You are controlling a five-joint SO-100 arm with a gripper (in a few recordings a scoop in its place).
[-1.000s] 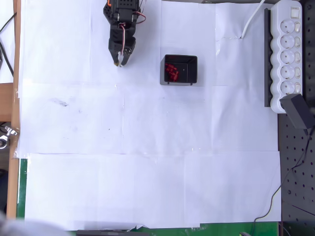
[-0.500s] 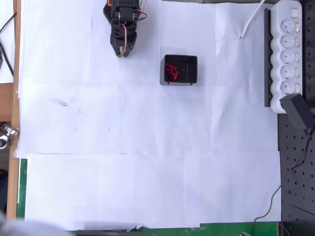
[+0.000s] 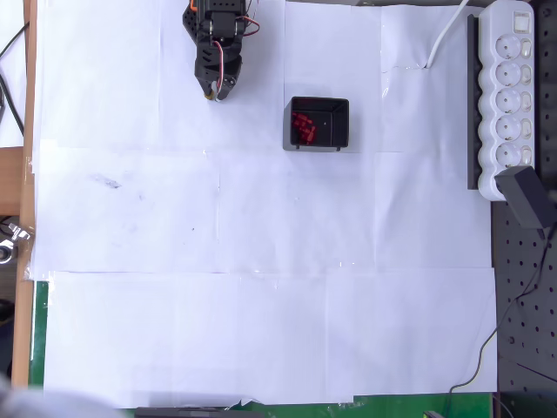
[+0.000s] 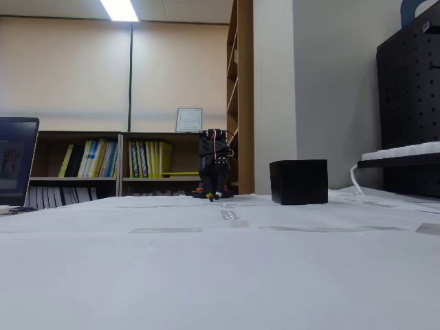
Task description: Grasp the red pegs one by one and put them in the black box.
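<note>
In the overhead view the black box (image 3: 336, 127) stands on the white paper near the top middle. Several red pegs (image 3: 303, 128) lie clustered in its left half. My gripper (image 3: 213, 93) hangs at the top of that view, well left of the box, folded back close to the arm's base. Its fingers look pressed together with nothing between them. In the fixed view the black box (image 4: 298, 181) stands to the right of the arm, and the gripper (image 4: 216, 197) points down just above the table. The box wall hides the pegs there.
A long white power strip (image 3: 510, 91) and a black adapter (image 3: 527, 195) lie along the right edge, with a black pegboard (image 3: 525, 296) below them. White paper sheets (image 3: 261, 261) cover the table. A laptop screen (image 4: 14, 161) stands at the fixed view's left.
My gripper has drawn back toward the top of the overhead view, closer to the arm's base. The box and pegs have not moved.
</note>
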